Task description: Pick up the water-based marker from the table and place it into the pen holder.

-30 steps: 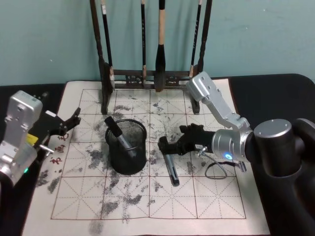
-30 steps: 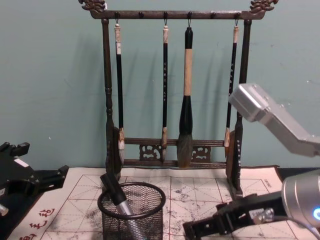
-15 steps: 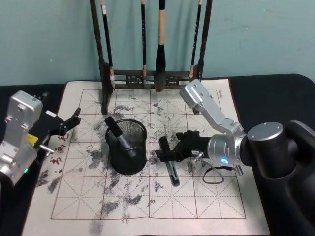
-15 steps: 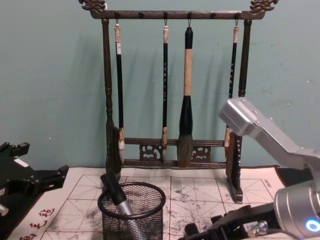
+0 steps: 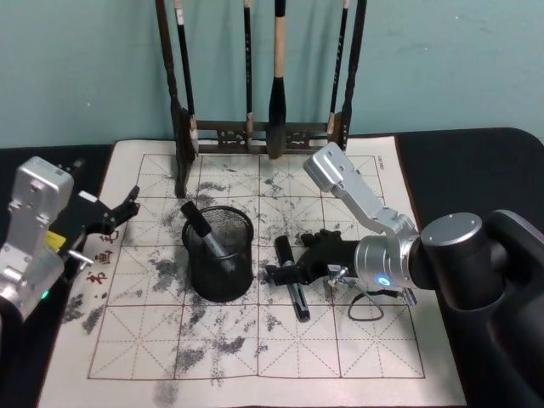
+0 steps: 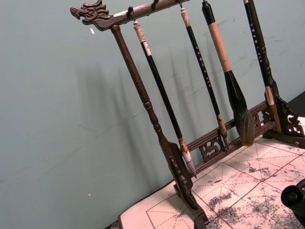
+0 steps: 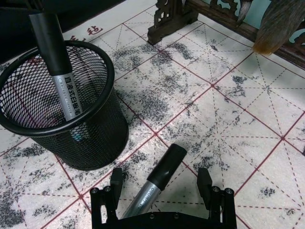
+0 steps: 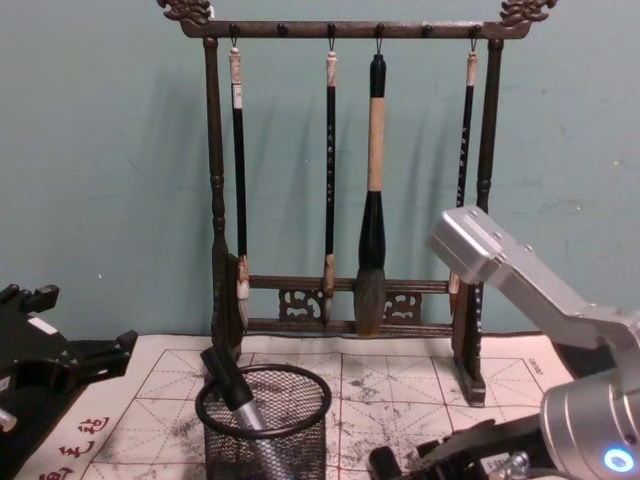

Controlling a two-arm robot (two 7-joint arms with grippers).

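right gripper (image 5: 287, 274) low over the calligraphy mat (image 5: 357, 340), jaws wide open astride the water-based marker (image 7: 164, 169), gripping nothing. marker lies flat just right of the pen holder (image 5: 223, 276), apart. left gripper (image 5: 126, 208) parked at left.

The water-based marker (image 7: 164, 169), silver-grey with a black cap, lies flat between the spread fingers of the right tool (image 7: 159, 175), its cap pointing away from the tool. The pen holder (image 7: 95, 138), a black wire-mesh cup, stands upright just beside the cap, with a second marker (image 7: 62, 86) leaning inside.
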